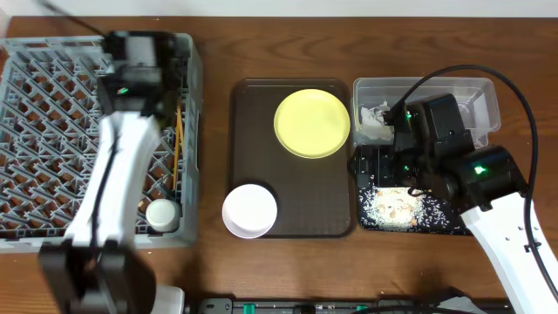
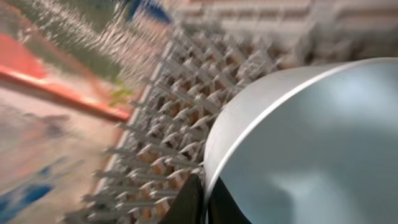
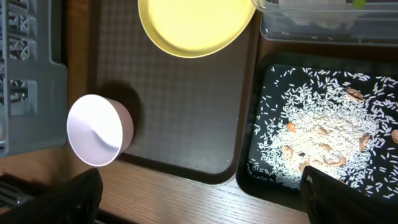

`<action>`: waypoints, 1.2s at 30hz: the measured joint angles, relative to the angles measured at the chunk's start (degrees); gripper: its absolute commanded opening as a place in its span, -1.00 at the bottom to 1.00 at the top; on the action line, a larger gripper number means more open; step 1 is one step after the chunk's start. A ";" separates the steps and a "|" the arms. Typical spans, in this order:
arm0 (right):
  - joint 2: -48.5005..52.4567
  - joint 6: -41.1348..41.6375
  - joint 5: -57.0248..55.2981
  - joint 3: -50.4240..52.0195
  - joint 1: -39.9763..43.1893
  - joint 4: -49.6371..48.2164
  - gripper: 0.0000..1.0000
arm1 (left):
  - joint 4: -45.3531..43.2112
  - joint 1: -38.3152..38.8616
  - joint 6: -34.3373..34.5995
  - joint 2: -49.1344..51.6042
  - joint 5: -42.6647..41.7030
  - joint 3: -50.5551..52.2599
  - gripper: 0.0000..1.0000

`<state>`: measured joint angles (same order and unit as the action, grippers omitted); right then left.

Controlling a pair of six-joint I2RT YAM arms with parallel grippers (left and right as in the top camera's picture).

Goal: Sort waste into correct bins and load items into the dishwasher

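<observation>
From overhead, the left claw (image 1: 139,54) hung over the far edge of the grey dish rack (image 1: 52,131), its fingers hidden under its own body, so their state could not be told there. Two wooden chopsticks (image 1: 179,148) lay in the rack just nearer than that claw. The right claw (image 1: 377,166) sat over the seam between the clear tub (image 1: 484,96) and the black tray (image 1: 453,222). Crumpled tissue (image 1: 375,122) lay in the tub just beyond it, and rice crumbs (image 1: 397,207) were spread in the black tray just on its near side. The yellow plate (image 1: 312,124) and the white bowl (image 1: 250,210) rested on the brown serving tray (image 1: 253,131), off toward the rack from it.

The left wrist view was badly blurred. The claw's dark fingers (image 2: 186,205) appeared pressed on either side of the rim of a light blue bowl (image 2: 298,143), pinching it, with the rack's lattice showing ahead and below.

In the right wrist view, the right claw was spread wide and held nothing. The rice lay in the black tray ahead of one finger, and the pinkish-white bowl stood ahead of the other. The yellow plate sat farther ahead, between the two.
</observation>
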<state>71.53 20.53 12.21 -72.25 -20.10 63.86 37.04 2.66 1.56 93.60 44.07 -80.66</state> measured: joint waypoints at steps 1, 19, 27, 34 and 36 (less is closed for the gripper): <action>0.00 0.00 0.00 0.00 0.00 -0.02 0.98 | 0.02 0.46 0.26 1.64 1.70 0.24 -0.88; 0.00 -0.02 0.00 0.00 0.00 -0.22 0.98 | -2.40 2.12 4.26 8.31 19.04 1.33 -0.88; 0.00 0.00 0.00 0.00 0.00 -0.15 0.99 | -4.70 5.42 2.82 10.10 21.22 1.33 -0.88; 0.00 0.00 0.00 0.00 0.00 0.00 0.98 | -10.12 6.21 -1.97 16.57 28.04 1.36 -0.87; 0.00 -0.02 0.00 0.00 0.00 0.00 0.98 | -11.50 6.32 -3.65 16.98 29.49 1.36 -0.89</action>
<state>71.53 20.51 12.21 -72.25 -20.10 63.86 25.54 8.97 -2.09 110.59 73.56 -79.31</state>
